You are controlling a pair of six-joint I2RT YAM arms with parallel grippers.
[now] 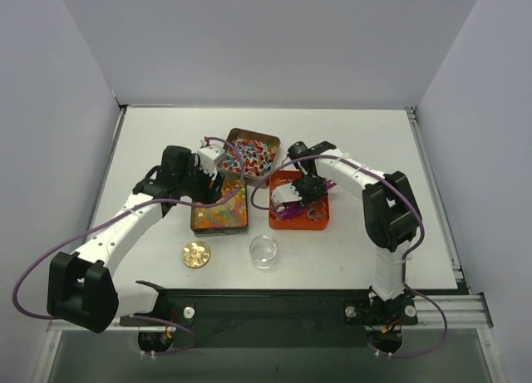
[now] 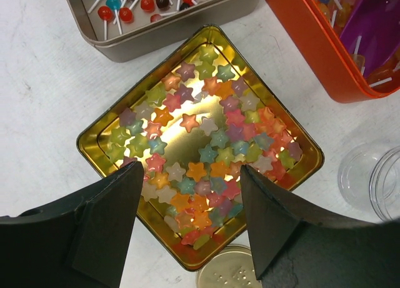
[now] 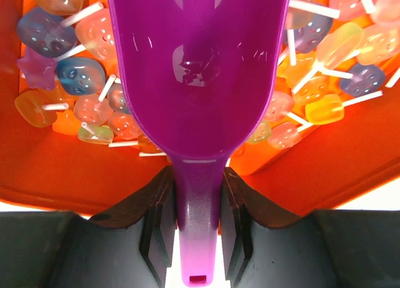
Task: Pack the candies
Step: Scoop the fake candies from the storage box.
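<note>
The candies lie in three tins. Small colourful star candies (image 2: 206, 153) fill the gold tin (image 2: 94, 141), also seen from above (image 1: 219, 210). My left gripper (image 2: 190, 175) hovers over its back part, open with nothing between the fingers (image 2: 106, 225). Translucent lollipop candies (image 3: 75, 82) lie in the orange tin (image 3: 56, 169). My right gripper (image 3: 199, 188) is shut on the handle of the purple scoop (image 3: 197, 69), whose empty bowl rests among them. From above, the right gripper (image 1: 301, 198) is over the orange tin (image 1: 320, 221).
A grey tin (image 1: 247, 154) of small round lollipops sits behind the gold one. A round gold lid (image 1: 196, 254) and a clear jar (image 1: 263, 251) stand near the front edge; both show in the left wrist view, lid (image 2: 228, 272), jar (image 2: 375, 175).
</note>
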